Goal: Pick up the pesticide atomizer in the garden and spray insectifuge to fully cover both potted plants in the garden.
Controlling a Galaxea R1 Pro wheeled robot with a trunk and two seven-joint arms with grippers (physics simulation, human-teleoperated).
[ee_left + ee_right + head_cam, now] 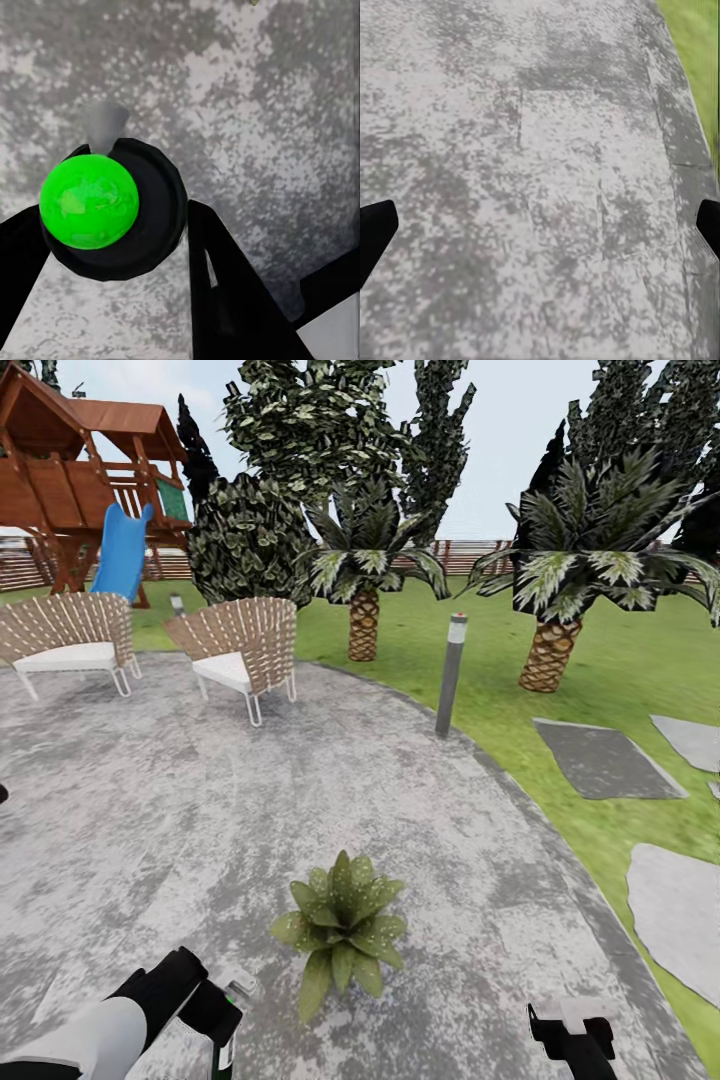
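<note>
The left gripper (112, 247) is pinched on the pesticide atomizer (105, 206), black fingers either side of its round dark body, which shows a bright green top from above. It hangs low over the grey stone patio (150, 790), near the potted plant (342, 930), whose leaves carry whitish specks. The right gripper (540, 225) has its jaws spread wide over bare paving, near the patio's curved edge and the grass (560, 800). A grey post (450, 675) stands at that border.

The head view's bottom edge cuts off the left end effector (222, 1028) and the atomizer's (224, 1050) body
</note>
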